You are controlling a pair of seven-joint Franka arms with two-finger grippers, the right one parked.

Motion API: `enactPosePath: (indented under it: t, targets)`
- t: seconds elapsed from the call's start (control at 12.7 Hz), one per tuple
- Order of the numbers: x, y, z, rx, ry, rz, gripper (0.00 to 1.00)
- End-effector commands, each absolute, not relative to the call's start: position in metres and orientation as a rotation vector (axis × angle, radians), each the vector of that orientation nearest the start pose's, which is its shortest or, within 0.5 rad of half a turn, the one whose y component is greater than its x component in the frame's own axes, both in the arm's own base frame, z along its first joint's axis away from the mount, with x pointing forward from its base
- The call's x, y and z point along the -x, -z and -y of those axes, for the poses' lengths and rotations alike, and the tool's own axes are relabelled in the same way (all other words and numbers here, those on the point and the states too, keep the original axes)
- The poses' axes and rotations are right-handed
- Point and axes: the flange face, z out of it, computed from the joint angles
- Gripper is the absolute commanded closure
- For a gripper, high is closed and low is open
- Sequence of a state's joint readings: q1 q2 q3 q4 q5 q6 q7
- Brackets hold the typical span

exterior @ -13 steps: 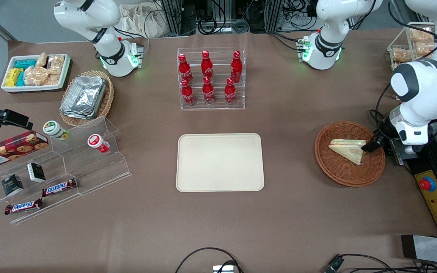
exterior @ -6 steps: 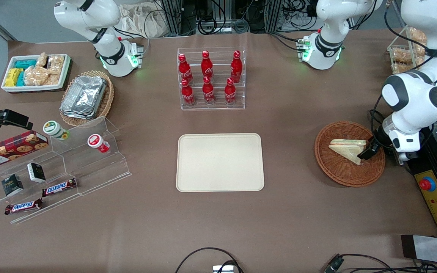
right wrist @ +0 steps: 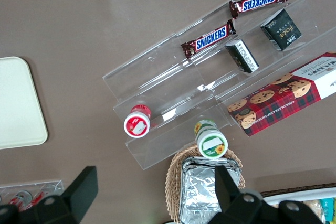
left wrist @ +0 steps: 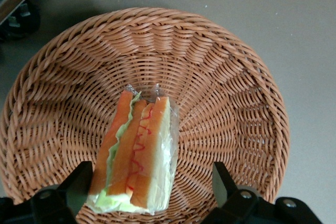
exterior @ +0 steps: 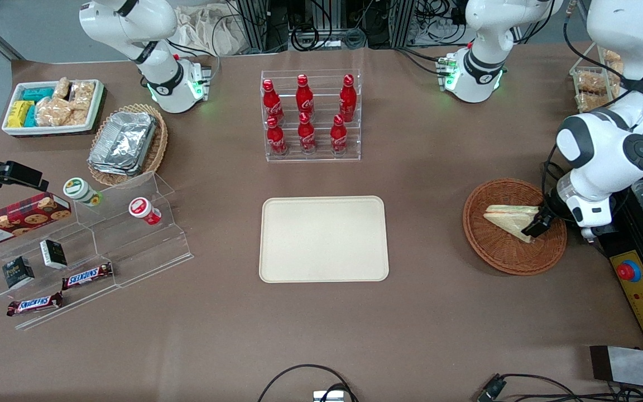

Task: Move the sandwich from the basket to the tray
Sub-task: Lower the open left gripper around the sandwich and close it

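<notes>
The sandwich [exterior: 512, 220] lies in the basket [exterior: 500, 257], toward the working arm's end of the table. In the wrist view the sandwich [left wrist: 137, 153] rests on its side on the weave of the basket [left wrist: 220, 77], showing orange and green filling under clear wrap. The gripper [exterior: 536, 226] is down at the sandwich's wide end, over the basket. Its jaws stand wide in the wrist view, one finger [left wrist: 79, 184] on each side of the sandwich and neither touching it.

The tray [exterior: 323, 238] sits bare in the middle of the table, well apart from the basket. Farther from the front camera than the tray stands a clear rack of six red Coca-Cola bottles [exterior: 306, 114].

Toward the parked arm's end, a stepped clear stand [exterior: 104, 251] carries two bars reading SNICKERS [right wrist: 209, 39], two small dark boxes [right wrist: 280, 30], one marked "face", and two small lidded cups [exterior: 144, 210]. Beside it lies a red tartan Walkers cookie box [right wrist: 286, 95]. A lighter basket with foil containers [exterior: 126, 144] and a white bin of snack packets [exterior: 53, 106] lie farther from the front camera than the stand.
</notes>
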State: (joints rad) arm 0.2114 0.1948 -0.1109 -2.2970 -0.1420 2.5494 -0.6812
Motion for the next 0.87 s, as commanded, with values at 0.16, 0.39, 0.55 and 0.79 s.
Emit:
enactPosePath:
  t: [0.16,0.39,0.55,0.79]
  targets:
    - [-0.5193,-0.2472,-0.0502,2.923,0.100,1.458,0.00]
    - [-0.5192,-0.2464,-0.0494,2.922,0.098,1.458,0.03]
    - [-0.5194,-0.2456,-0.0461,2.929,0.095,1.443,0.22]
    - [-0.5193,-0.2445,-0.0428,2.935,0.088,1.426,0.70]
